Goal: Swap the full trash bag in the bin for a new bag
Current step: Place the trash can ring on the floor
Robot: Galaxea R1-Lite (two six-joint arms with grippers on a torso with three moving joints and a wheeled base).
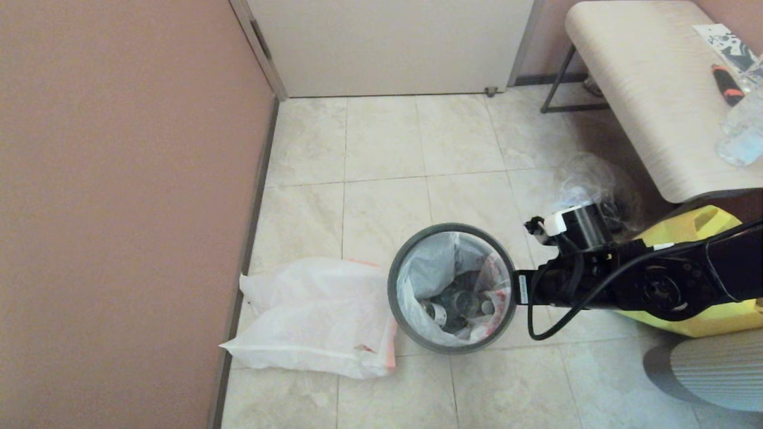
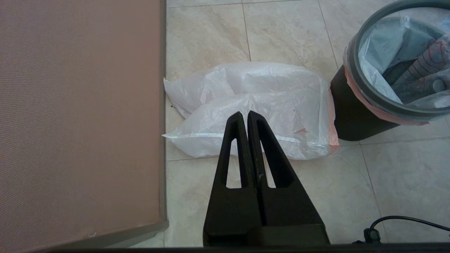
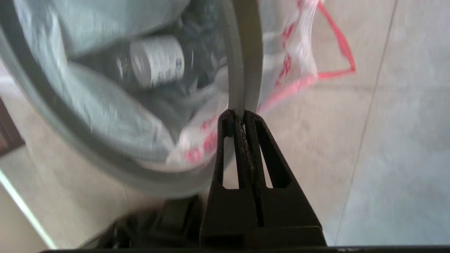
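The bin stands on the tiled floor, a thick grey hoop round its mouth. Inside it sits the full trash bag, translucent white with red lettering and dark bottles. My right gripper is at the bin's right side, shut on the hoop, which its fingertips pinch. An orange-red handle of the full bag hangs outside the hoop. The new bag lies flat on the floor left of the bin, by the wall. My left gripper hangs shut and empty above the new bag, out of the head view.
A pink wall runs along the left and a door stands at the back. At the right are a bench, a clear plastic bag and a yellow tote behind my right arm.
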